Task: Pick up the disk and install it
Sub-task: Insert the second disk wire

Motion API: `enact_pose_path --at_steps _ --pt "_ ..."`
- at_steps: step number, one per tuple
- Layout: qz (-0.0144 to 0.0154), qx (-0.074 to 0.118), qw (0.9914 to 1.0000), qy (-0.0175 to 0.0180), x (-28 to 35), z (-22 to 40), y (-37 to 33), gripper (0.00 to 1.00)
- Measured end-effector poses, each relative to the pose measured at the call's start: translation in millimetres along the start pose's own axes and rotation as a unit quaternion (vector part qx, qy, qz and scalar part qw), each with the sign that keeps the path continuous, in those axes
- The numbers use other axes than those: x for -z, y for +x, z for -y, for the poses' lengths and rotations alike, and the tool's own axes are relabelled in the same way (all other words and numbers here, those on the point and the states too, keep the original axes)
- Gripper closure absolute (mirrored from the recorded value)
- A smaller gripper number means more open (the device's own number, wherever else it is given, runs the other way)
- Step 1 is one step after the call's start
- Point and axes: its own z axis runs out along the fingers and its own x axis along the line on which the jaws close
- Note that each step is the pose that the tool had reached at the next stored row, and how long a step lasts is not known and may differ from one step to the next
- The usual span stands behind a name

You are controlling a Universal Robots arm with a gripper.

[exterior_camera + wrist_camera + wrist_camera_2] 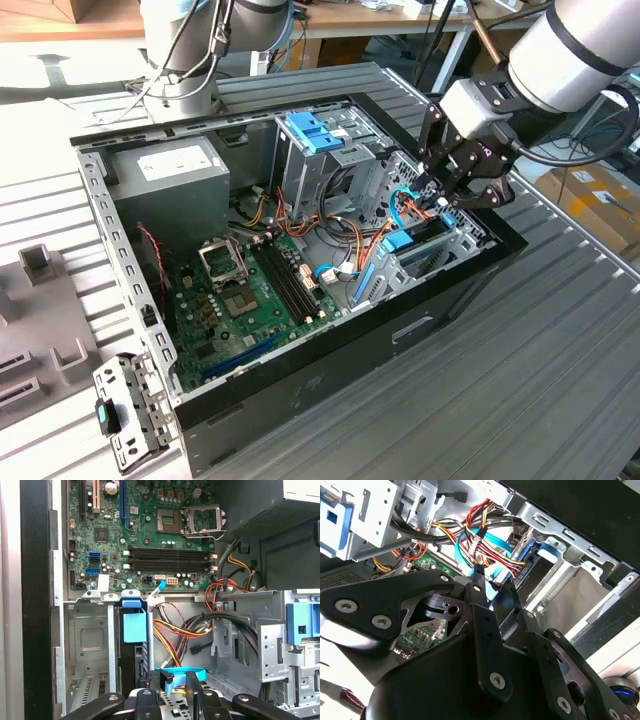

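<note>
Exterior view: the open computer case [300, 385] contains the motherboard [250, 295], the grey power supply [170, 180] and a drive cage [335, 150]. The gripper [447, 192] hangs over the front drive bay [425, 245]. Second wrist view: its fingers [479, 592] stand narrowly parted around a blue cable [492, 547]. First wrist view: a dark unit, possibly the disk [134, 665], sits in the bay.

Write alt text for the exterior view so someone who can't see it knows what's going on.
A robot arm's black claw reaches into the drive-bay corner of an open desktop computer case, among blue brackets and coloured cables at the exterior view's right. Inside lie a green motherboard and a grey power supply; the case sits on a ribbed metal table.
</note>
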Motion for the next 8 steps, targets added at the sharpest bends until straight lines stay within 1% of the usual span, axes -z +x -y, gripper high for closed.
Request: enact_pose_path --at_steps 1,2,3,8 --pt "-0.0009 0.000 1.00000 0.0000 -1.5 0.1 0.4 0.66" --pt "-0.0022 0.000 1.00000 0.0001 -4.9 0.2 1.2 0.66" --pt "-0.0029 0.000 1.00000 0.0001 -6.5 0.3 1.6 0.66" --pt "-0.0029 0.000 1.00000 0.0001 -6.6 0.3 1.6 0.66"
